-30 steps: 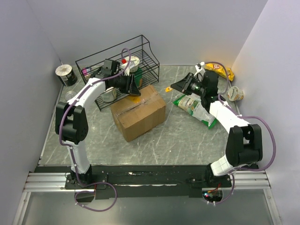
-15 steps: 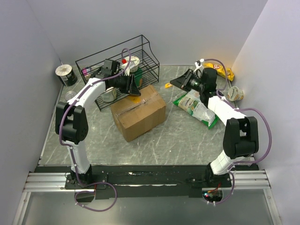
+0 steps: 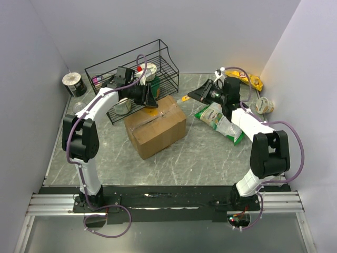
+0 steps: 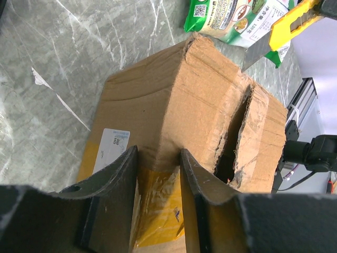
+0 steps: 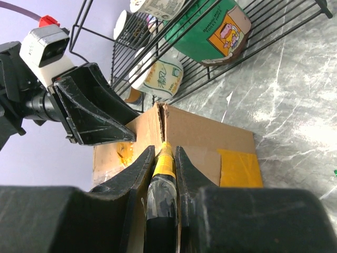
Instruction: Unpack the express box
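Sitting between the left arm's jaws, express box (image 3: 155,125) slit open.

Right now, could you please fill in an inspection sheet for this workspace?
Surface: grey marbled table, a pale scuff beside the box.
Job's things: express box stands on the table, its top seam split open in the left wrist view; yellow label on its far end.
Clutter: black wire rack holding cups and tubs; green snack bag; yellow packet; cup at the right wall; tin at the left wall.
Grippers: left gripper straddles the box's far top edge; right gripper is shut on a yellow utility knife, blade out, near the box.
Cables: purple cables loop along both arms.
Surroundings: plain pale walls; nothing else seen.
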